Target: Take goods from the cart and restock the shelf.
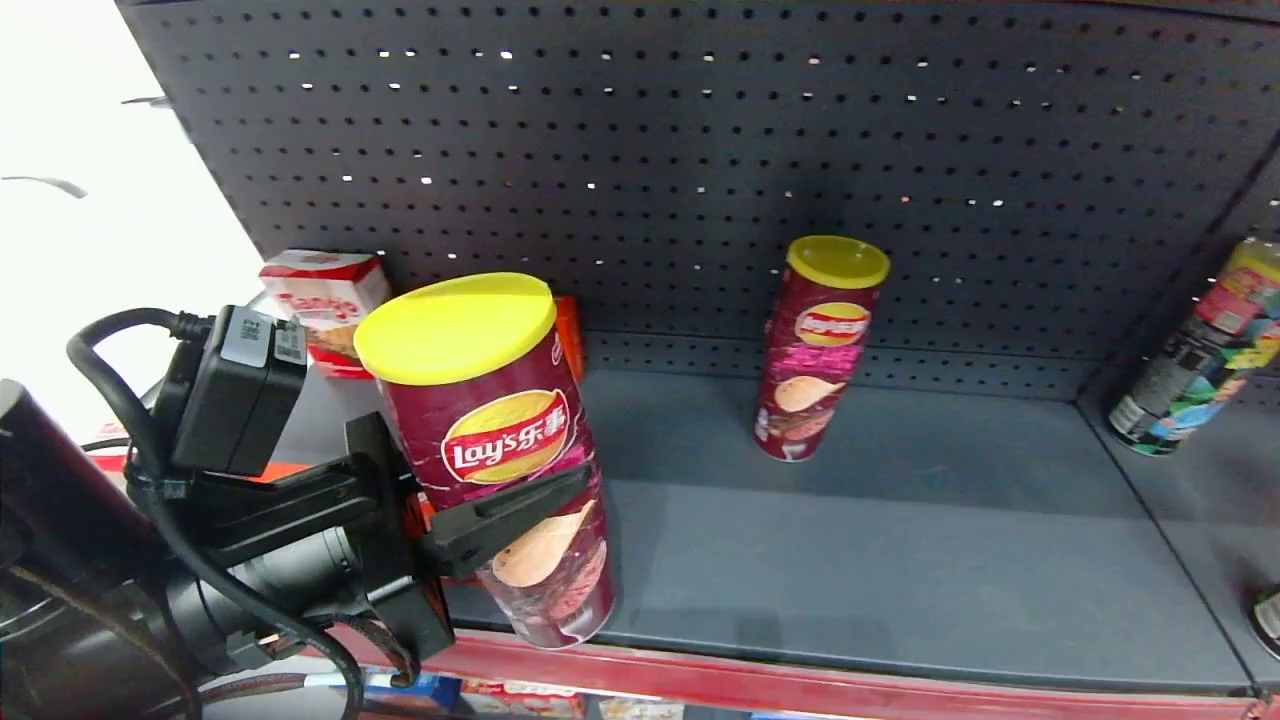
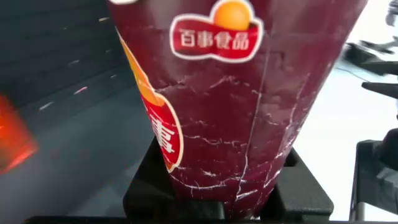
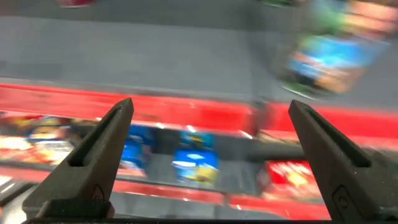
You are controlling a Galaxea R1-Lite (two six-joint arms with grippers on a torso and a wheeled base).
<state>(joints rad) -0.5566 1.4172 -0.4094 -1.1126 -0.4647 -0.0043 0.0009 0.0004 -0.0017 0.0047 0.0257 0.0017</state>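
Observation:
My left gripper (image 1: 480,520) is shut on a dark red chips can (image 1: 500,450) with a yellow lid, held upright but slightly tilted over the front left of the grey shelf (image 1: 900,560). Its base is at the shelf's front edge. The left wrist view has the same chips can (image 2: 230,106) up close between the black fingers. A second identical chips can (image 1: 820,345) stands farther back near the pegboard wall. My right gripper (image 3: 211,155) is open, with nothing between its fingers, and it faces the red shelf edge (image 3: 186,109).
A red and white box (image 1: 325,300) stands at the shelf's back left. A colourful can (image 1: 1200,350) stands on the neighbouring shelf section at right. The red front lip (image 1: 800,680) runs along the shelf. Packaged goods (image 3: 193,158) sit on a lower shelf.

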